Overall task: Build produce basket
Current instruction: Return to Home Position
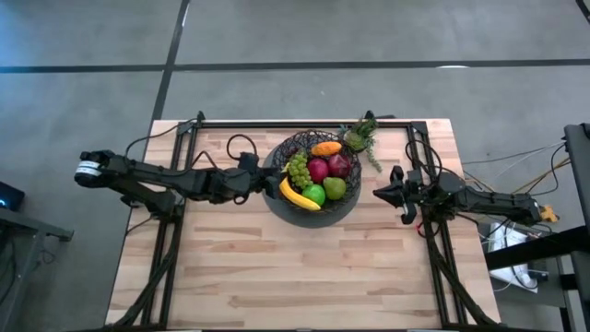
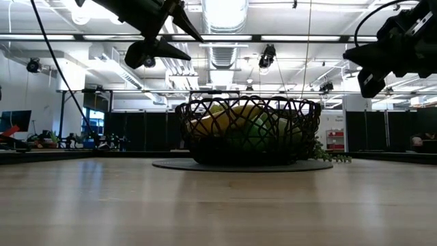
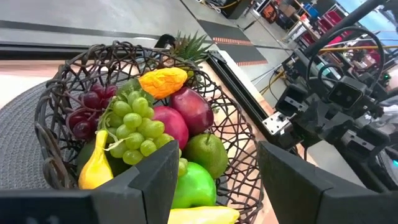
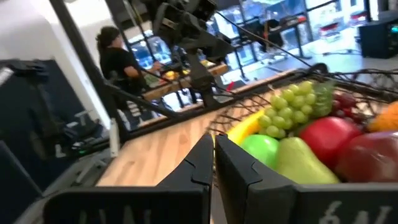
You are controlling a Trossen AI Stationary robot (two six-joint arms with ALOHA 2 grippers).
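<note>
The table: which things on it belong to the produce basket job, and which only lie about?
Belong to the job: basket, banana, green grapes, purple grapes, red apples, green apple, green pear-shaped fruit, orange piece.
Only lying about: grey mat under the basket, leafy sprig by its rim.

The basket [image 1: 275, 195] sits on a mat [image 2: 171, 165] on the far half of the table [image 1: 295, 267], midway across. Inside it, the banana [image 1: 297, 197] lies near-left, the grapes [image 1: 298, 170] left, the apples [image 1: 318, 170] in the middle and the orange piece [image 1: 325, 148] far. A sprig [image 1: 361, 138] lies at the far-right rim. The left gripper [image 1: 269, 182] hangs above the left rim. The right gripper [image 1: 378, 194] hangs to the right, apart.
</note>
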